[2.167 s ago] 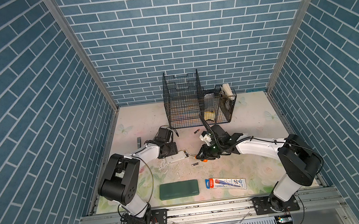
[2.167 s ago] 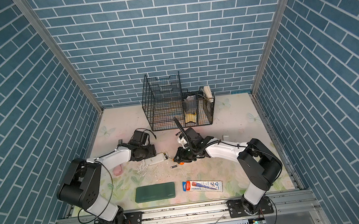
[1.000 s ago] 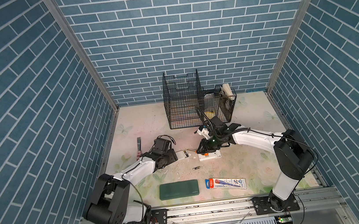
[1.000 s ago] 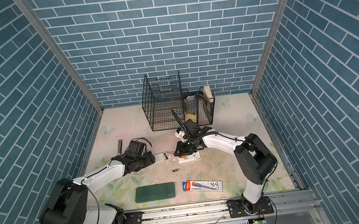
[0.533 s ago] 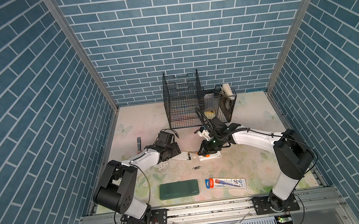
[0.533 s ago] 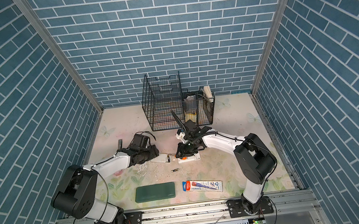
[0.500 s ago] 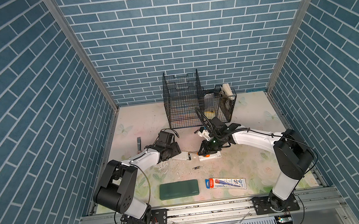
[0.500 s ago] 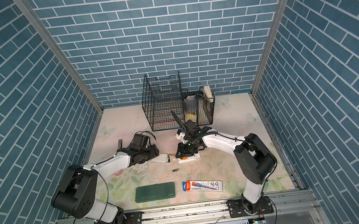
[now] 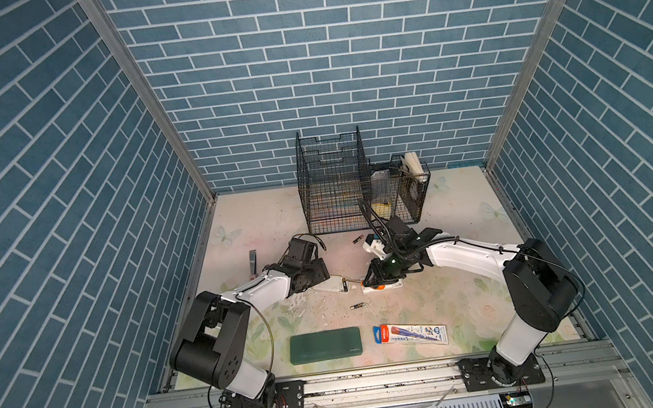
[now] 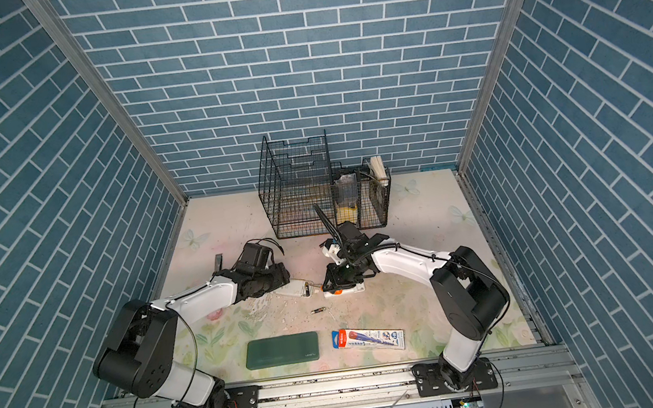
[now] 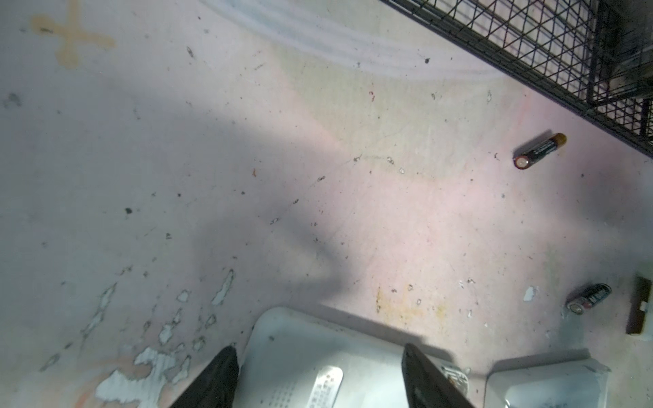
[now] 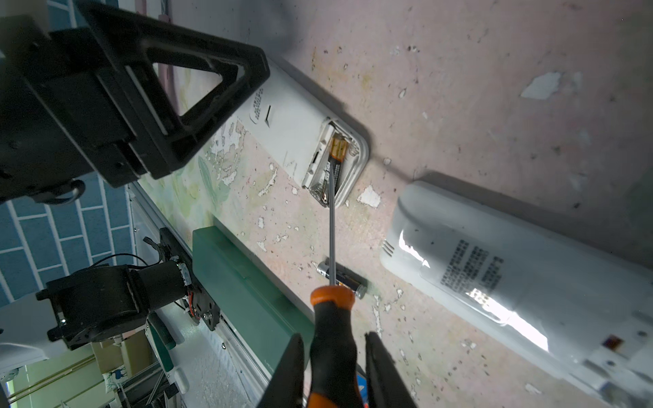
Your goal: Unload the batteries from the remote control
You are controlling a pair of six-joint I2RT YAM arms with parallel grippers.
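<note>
1. One black wire rack (image 9: 332,179) stands at the back of the table (image 9: 464,214).
2. My left claw (image 11: 318,349) is spread broad over the white open remote (image 12: 282,116), its fingers apart along the remote's length.
3. A second remote (image 12: 494,268) lies back-up just beside it.
4. Near the table's front edge I see a green case (image 9: 325,345) and a box of pencils.
5. My right claw (image 12: 334,339) pinches narrow on the orange-and-black screwdriver (image 12: 332,300), its tip in the open compartment.
6. A seated battery (image 12: 340,150) lies in that compartment; a loose battery (image 12: 341,277) rests between the remotes and the green case; a third battery (image 11: 540,151) and a fourth battery (image 11: 588,298) lie near the rack.
</note>
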